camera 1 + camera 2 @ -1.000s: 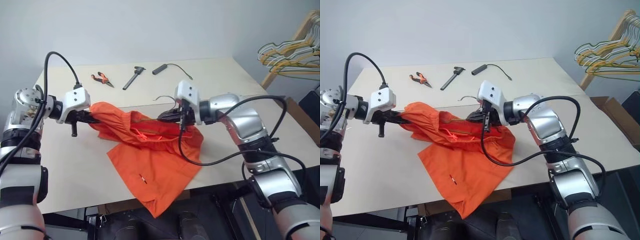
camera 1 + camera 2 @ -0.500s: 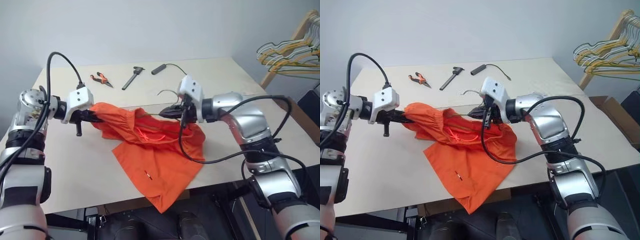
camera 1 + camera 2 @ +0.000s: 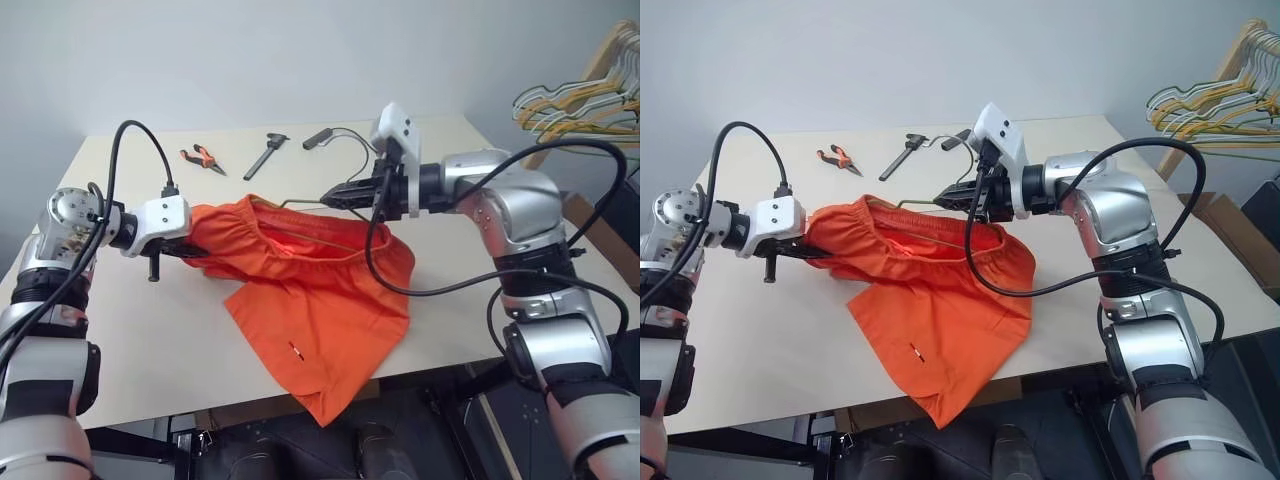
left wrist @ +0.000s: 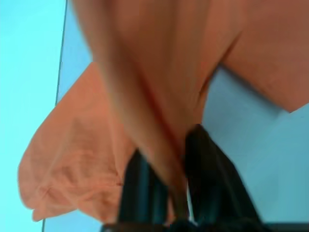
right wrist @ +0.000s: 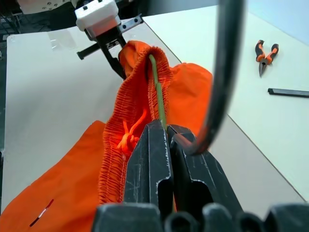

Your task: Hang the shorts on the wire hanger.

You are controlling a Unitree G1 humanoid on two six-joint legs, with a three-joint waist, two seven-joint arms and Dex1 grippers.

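Note:
The bright orange shorts (image 3: pixel 310 290) lie across the table (image 3: pixel 120 330), one leg hanging over the front edge. Their gathered waistband (image 5: pixel 140 92) is stretched between my two grippers. The left gripper (image 3: pixel 198 248) is at the waistband's left end, with fabric pinched between its black fingers (image 4: pixel 145 188). Above the table's middle, the right gripper (image 3: pixel 336 195) is shut on the wire hanger (image 3: pixel 352 138) just below its curved hook. The hanger's thin wire (image 5: pixel 157 94) runs along inside the waistband.
At the back of the table lie orange-handled pliers (image 3: pixel 203 157), a black tool (image 3: pixel 265 155) and a black cylinder with a cable (image 3: pixel 322 137). A wooden rack with yellow, green and white hangers (image 3: pixel 580 105) stands at the right, a cardboard box (image 3: pixel 1205 205) below it.
My right gripper has risen with the hanger, pulling the waistband up and taut; the hook now stands clear above it. The left gripper has stayed at the waistband's left end.

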